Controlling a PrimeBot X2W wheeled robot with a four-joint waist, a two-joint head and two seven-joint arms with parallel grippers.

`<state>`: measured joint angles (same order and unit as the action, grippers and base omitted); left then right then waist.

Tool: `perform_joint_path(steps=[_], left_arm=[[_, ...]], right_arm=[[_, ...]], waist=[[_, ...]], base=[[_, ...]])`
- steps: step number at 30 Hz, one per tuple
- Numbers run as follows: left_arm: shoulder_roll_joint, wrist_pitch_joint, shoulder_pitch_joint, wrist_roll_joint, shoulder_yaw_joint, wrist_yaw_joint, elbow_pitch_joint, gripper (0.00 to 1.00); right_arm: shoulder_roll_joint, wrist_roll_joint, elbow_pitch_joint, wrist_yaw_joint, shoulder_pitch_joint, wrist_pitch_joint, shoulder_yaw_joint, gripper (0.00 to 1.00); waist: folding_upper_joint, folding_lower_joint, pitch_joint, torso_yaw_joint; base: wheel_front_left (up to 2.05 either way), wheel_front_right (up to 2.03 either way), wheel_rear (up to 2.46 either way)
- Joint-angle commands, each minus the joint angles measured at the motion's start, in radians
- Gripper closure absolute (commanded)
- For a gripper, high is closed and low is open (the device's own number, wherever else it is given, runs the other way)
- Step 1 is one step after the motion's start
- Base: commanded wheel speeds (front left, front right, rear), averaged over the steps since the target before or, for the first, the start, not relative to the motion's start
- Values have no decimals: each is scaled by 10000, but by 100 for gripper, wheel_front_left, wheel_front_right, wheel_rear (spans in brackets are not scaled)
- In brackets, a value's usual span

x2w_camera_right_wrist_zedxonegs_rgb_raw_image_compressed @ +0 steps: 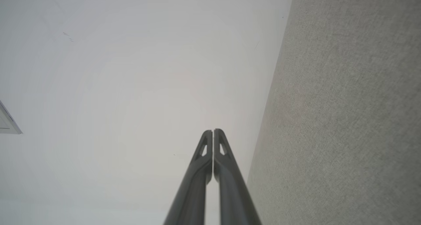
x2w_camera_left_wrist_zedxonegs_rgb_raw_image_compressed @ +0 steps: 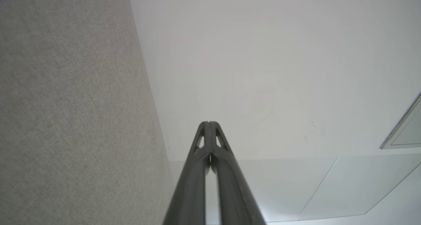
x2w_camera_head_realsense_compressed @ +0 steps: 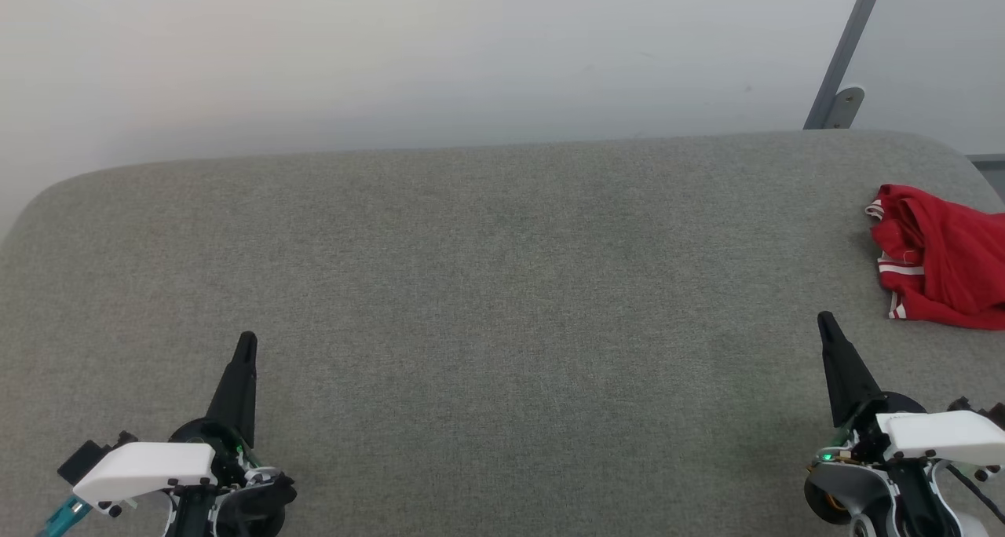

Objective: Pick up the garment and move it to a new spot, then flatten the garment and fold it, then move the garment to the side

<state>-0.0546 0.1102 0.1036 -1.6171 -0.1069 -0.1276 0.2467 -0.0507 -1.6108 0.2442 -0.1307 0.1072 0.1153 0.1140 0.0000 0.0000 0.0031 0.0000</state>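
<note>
Head view: left fingers (x2w_camera_head_realsense_compressed: 235, 388), right fingers (x2w_camera_head_realsense_compressed: 846, 372) together.

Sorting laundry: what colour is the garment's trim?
Red-and-white stripes on the bright red garment, clearest in the head view.

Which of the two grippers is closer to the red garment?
The right gripper: its tip is close beside the garment; the left gripper is at the opposite side.

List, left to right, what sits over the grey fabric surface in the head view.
First the left claw, long dark fingers shut → the right claw, likewise dark and shut → the crumpled bright red garment with red-and-white striped trim, at the right edge.
</note>
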Motion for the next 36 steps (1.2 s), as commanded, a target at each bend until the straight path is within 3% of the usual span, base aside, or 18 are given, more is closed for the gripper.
perform_joint_path(steps=[1,36], left_arm=[[15,37,120,9,-41,-56,1,100],[30,61,124,41,-62,-57,0,100]], right_arm=[[13,-37,18,0,44,13,11,100],[13,-39,18,-2,44,11,8,100]], waist=[[0,0,0,0],[0,0,0,0]], base=[[0,0,0],[0,0,0]])
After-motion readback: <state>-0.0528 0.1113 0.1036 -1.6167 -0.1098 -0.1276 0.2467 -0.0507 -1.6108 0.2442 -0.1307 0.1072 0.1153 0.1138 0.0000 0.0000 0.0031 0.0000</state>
